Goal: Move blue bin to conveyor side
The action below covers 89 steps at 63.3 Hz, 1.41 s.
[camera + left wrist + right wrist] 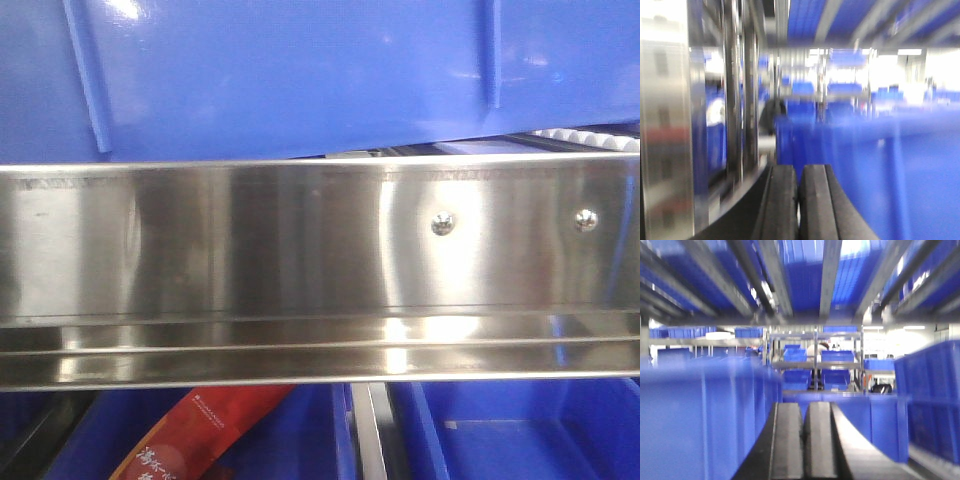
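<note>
Above the steel rack's front rail (300, 240) the blue bin (300, 70) is seated, ungripped. Its walls are flanked by the left fingers (782, 200) and right fingers (789, 440), each pair pressed together, empty. Approach is judged underway; both sides must be gripped next.

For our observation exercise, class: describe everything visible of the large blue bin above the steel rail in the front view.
The blue bin fills the top of the front view: a smooth, glossy blue plastic side wall catching highlights, with two slim vertical ribs. Its rim and inside are out of frame. Its lower edge rises slightly toward the right, just above the steel rail, baring white rollers there. What it rests on is hidden.
</note>
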Each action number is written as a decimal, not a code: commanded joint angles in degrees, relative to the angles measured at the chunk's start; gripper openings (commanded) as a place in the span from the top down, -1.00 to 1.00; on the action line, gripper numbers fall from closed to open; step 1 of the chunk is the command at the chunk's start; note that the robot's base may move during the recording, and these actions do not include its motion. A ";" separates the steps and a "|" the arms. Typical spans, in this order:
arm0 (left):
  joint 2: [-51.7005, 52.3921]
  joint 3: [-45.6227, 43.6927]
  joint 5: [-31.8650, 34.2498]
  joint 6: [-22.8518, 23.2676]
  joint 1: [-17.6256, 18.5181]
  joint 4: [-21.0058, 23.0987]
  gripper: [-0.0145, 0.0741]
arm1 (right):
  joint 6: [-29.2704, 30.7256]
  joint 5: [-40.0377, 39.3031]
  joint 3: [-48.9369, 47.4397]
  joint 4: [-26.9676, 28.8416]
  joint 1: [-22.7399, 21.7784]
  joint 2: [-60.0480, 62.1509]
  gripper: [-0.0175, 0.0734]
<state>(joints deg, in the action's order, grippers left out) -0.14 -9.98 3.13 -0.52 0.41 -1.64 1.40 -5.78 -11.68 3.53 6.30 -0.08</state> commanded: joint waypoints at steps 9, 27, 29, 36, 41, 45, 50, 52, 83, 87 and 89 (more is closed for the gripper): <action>-6.36 -15.46 -15.12 -0.08 0.31 -0.21 0.67 | -0.02 19.31 -19.22 -0.59 0.14 -8.40 0.81; -28.58 -39.36 -43.14 -0.08 0.31 -0.21 0.67 | -0.02 47.85 -47.12 -0.59 0.14 -33.78 0.81; -31.58 -42.49 -45.88 -0.08 0.31 -0.11 0.67 | -0.02 51.15 -50.74 -0.59 0.14 -37.37 0.81; -37.40 -48.98 -48.38 -0.08 0.31 0.67 0.67 | -0.02 59.78 -59.08 -0.59 0.14 -45.68 0.81; -40.44 -51.89 -47.09 -0.08 0.31 0.82 0.67 | -0.02 61.13 -62.70 -0.59 0.14 -49.76 0.81; -42.12 -52.83 -45.04 -0.08 0.31 1.03 0.67 | -0.02 61.13 -64.57 -0.59 0.14 -52.03 0.81; -43.59 -52.93 -42.89 -0.08 0.31 1.28 0.67 | -0.02 60.48 -65.41 0.14 0.14 -54.06 0.81; -44.17 -52.93 -42.61 -0.08 0.31 1.28 0.67 | -0.02 59.99 -65.41 0.87 0.14 -54.82 0.81; -64.77 -71.39 -57.89 4.14 0.31 2.99 0.67 | 0.20 74.26 -85.46 1.66 0.14 -73.14 0.81; -68.03 -74.68 -61.03 4.14 0.31 2.99 0.67 | 0.20 75.74 -90.06 1.66 0.14 -76.52 0.80; -69.41 -76.03 -61.97 4.14 0.31 2.99 0.67 | 0.34 75.74 -92.56 1.66 0.14 -78.35 0.80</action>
<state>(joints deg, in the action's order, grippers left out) -66.56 -82.42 -55.70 3.07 0.41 0.81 1.31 68.92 -98.83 5.21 6.30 -74.92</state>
